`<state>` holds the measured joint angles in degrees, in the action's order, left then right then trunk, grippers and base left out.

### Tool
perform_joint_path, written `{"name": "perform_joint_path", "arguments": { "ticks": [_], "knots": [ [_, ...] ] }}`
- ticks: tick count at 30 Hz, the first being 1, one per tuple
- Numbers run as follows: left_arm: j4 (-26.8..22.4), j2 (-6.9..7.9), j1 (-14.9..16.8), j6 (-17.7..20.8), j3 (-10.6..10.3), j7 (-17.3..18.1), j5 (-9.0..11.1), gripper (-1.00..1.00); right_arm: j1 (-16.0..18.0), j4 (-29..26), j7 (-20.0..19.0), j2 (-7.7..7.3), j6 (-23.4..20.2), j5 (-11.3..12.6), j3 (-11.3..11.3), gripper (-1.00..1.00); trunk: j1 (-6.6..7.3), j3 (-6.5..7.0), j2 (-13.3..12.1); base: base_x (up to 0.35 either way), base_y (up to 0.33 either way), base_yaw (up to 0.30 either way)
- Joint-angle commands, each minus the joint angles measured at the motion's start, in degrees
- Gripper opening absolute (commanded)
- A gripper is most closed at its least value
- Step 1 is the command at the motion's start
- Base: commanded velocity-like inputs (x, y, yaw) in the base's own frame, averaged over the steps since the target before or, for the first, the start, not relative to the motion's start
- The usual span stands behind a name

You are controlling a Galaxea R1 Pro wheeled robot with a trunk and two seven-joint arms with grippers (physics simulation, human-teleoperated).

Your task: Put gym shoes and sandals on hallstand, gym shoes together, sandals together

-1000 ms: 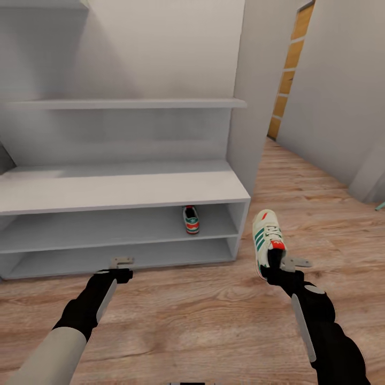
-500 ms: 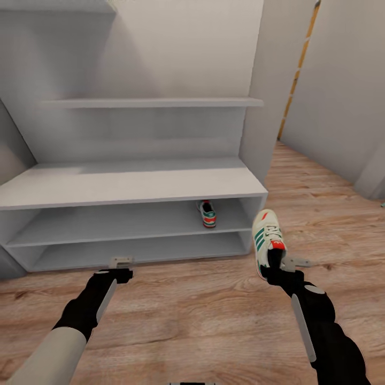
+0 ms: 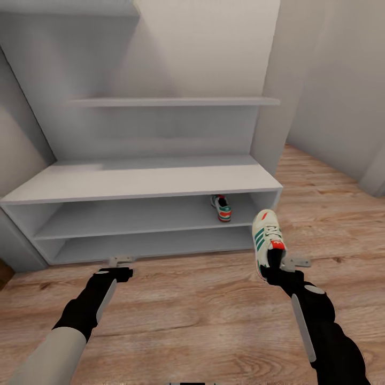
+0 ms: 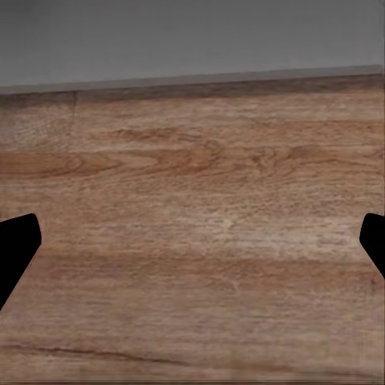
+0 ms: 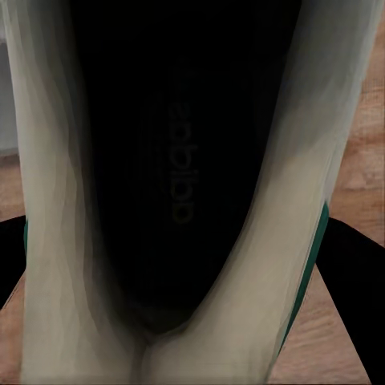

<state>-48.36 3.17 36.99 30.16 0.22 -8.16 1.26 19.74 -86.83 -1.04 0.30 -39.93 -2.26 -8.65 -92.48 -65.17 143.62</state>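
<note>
From the head view, the right gripper [image 3: 274, 267] is clamped on the heel end of 1 gym shoe [image 3: 266, 238], holding it toe-forward above the corridor floor [image 3: 214, 310], just in front of the right end of the hallstand [image 3: 144, 184]. The second gym shoe [image 3: 221, 207] sits on the upper open shelf, near the right wall of the unit, heel toward us. The left gripper [image 3: 121, 263] hangs low near the foot of the rack with nothing in it; from here I cannot tell how far apart its fingers are. No sandals are visible from this angle.

The left wrist view looks along the fingers [image 4: 18, 245] at bare planks and the pale base edge of the rack. The 2 dark tips sit at opposite edges of the picture, so the jaws are spread wide with nothing between them.

The right wrist view looks into the dark inside of the held shoe [image 5: 48, 241], its cream collar running down both sides and a green strip along one edge.

The risk I see is the shelf opening. It looks low, and the held shoe sits close to the right upright, so a careless push inward could knock the toe on the top board or the side wall and twist it out of a heel-only grip. It could also shove the shelved shoe deeper in.
</note>
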Motion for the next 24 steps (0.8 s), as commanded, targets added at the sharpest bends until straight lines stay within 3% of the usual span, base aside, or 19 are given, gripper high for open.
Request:
{"name": "perform_joint_path", "arguments": {
  "ticks": [1, 12, 18, 19, 20, 21, 24],
  "knots": [
    [-0.06, 0.03, 0.01, 0.24, -0.05, -0.19, 0.14, 1.00, 0.04, -0.10, -0.11, 0.03, -0.33, -0.20, -0.05, -1.00, 0.03, -0.05, 0.02, -0.172, 0.291, 0.000],
    [0.03, 0.13, 0.01, -0.14, -0.05, -0.05, 0.24, 1.00, 0.04, -0.10, -0.05, 0.05, -0.33, -0.20, -0.05, -1.00, 0.03, -0.05, 0.02, -0.188, 0.287, 0.000],
    [0.18, 2.37, -0.12, -4.67, -0.05, 2.72, 1.15, 1.00, 0.04, -0.10, 0.05, 0.18, -0.33, -0.22, 0.01, -1.00, 0.03, -0.05, 0.02, -0.216, 0.262, 0.000],
    [0.19, 2.70, -0.17, -5.75, -0.05, 4.61, 1.65, 1.00, 0.04, -0.10, 0.06, 0.20, -0.33, -0.22, 0.02, -1.00, 0.03, -0.05, 0.02, -0.220, 0.257, 0.000],
    [0.14, 3.35, -0.27, -8.64, -0.05, 11.51, 3.07, 1.00, 0.04, -0.10, 0.07, 0.16, -0.33, -0.21, 0.03, -1.00, 0.03, -0.05, 0.02, -0.220, 0.236, 0.000],
    [0.13, 3.72, -0.29, -10.34, -0.05, 15.04, 3.47, 1.00, 0.04, -0.10, 0.07, 0.18, -0.33, -0.21, 0.03, -1.00, 0.03, -0.05, 0.02, -0.218, 0.219, 0.000],
    [0.12, 4.22, -0.34, -15.12, -0.06, 22.89, 4.03, 1.00, 0.04, -0.10, 0.07, 0.23, -0.33, -0.20, 0.04, -1.00, 0.03, -0.05, 0.02, -0.203, 0.192, 0.000]
  ]
}}
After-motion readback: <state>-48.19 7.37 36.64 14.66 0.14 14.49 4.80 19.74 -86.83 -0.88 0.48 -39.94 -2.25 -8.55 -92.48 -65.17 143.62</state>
